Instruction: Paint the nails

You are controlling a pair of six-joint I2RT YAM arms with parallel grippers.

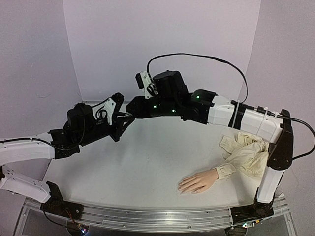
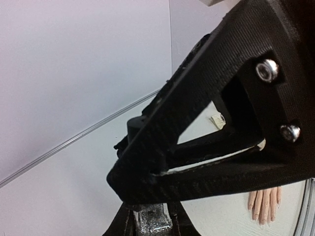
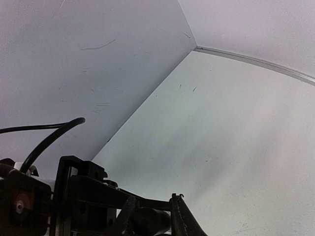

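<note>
The mannequin hand [image 1: 199,181] lies palm down at the front right of the table, fingers pointing left; its nails are too small to make out. It also shows in the left wrist view [image 2: 266,204]. Its cream sleeve [image 1: 246,152] is bunched behind it. My left gripper [image 1: 123,120] is raised at the back left and shut on a glittery polish bottle [image 2: 155,219]. My right gripper [image 1: 132,109] meets it from the right and is shut on the bottle's black cap [image 3: 150,222]. The right gripper's black fingers [image 2: 206,147] cross in front of the bottle and hide its neck.
The white table [image 1: 147,162] is bounded by pale walls at the back and left. The right arm [image 1: 236,115] spans above the table's back right, its black cable looping overhead. A metal rail [image 1: 157,216] runs along the near edge.
</note>
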